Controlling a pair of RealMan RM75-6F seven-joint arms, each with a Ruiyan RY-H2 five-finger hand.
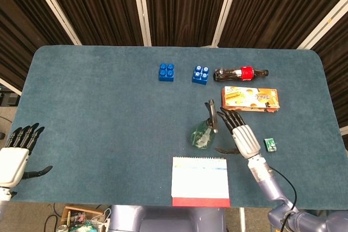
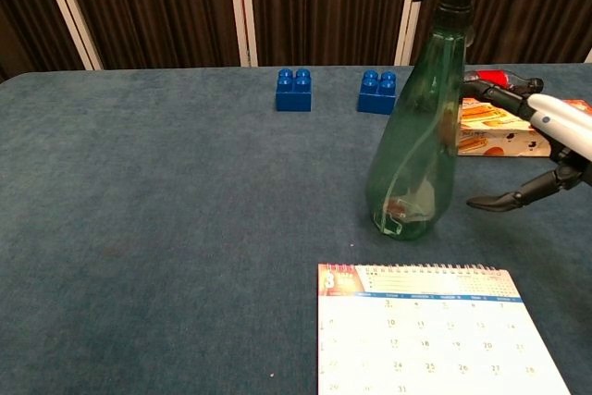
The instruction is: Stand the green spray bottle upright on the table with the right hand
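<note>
The green spray bottle [image 2: 418,150] stands upright on the blue table [image 2: 166,210], its black trigger head at the top; from above the spray bottle [image 1: 203,134] shows just behind the calendar. My right hand [image 2: 546,150] is to its right, fingers spread, clear of the bottle with a visible gap. In the head view the right hand [image 1: 239,133] lies beside the bottle, holding nothing. My left hand [image 1: 16,150] rests off the table's left front corner, fingers spread and empty.
A desk calendar [image 2: 435,330] stands right in front of the bottle. Two blue bricks [image 1: 166,71] [image 1: 200,74], a cola bottle [image 1: 241,73] lying down and an orange snack box [image 1: 250,99] sit behind. A small green packet [image 1: 270,144] lies right of my right hand.
</note>
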